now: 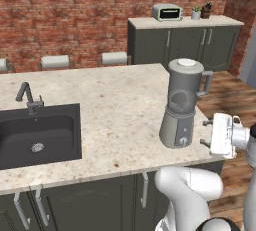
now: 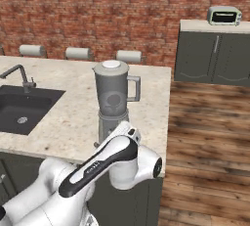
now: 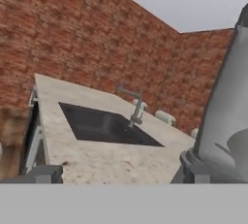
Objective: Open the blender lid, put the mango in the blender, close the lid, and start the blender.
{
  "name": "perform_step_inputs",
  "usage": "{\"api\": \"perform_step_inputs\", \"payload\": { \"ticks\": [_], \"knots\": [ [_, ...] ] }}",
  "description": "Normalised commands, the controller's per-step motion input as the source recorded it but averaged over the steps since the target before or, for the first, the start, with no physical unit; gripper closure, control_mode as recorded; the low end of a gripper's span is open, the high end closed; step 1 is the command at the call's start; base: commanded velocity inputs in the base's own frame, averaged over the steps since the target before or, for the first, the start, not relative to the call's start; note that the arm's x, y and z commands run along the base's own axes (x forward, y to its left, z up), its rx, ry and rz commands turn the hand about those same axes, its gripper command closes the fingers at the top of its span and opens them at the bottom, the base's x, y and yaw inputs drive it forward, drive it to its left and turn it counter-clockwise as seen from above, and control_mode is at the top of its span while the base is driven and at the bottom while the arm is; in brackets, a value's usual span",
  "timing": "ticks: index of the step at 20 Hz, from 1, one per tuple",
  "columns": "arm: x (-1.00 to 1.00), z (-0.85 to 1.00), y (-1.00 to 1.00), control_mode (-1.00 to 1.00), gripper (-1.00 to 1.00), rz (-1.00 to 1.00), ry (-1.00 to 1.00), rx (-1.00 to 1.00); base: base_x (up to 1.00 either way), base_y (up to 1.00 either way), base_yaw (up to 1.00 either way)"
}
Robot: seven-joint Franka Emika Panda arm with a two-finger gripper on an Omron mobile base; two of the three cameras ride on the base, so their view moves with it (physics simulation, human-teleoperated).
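The blender [image 1: 181,106] stands near the right end of the island counter [image 1: 115,120]. Its lid [image 1: 186,63] sits flat on the smoky jar, with the handle to the right. A small knob [image 1: 183,140] shows on the front of the base. My gripper [image 1: 205,133] hovers just right of the base at knob height, open and empty, fingers pointing at it. In the hand view the gripper [image 3: 118,174] is spread wide and the blender [image 3: 220,126] rises at the right. A dim rounded shape shows through the jar [image 2: 114,99]; no red mango is visible.
A dark sink [image 1: 40,135] with a faucet [image 1: 27,97] lies at the counter's left. A toaster oven [image 1: 167,11] and small pots stand on the back cabinet. Stools line the far side. The counter's edge runs right beside the blender, above wooden floor [image 2: 205,137].
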Motion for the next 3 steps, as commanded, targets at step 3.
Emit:
{"api": "perform_step_inputs", "payload": {
  "ticks": [3],
  "knots": [
    [-0.17, 0.25, 0.00, -1.00, -1.00, -0.01, -0.05, 0.00, 0.00, 0.00, 0.00]
  ]
}}
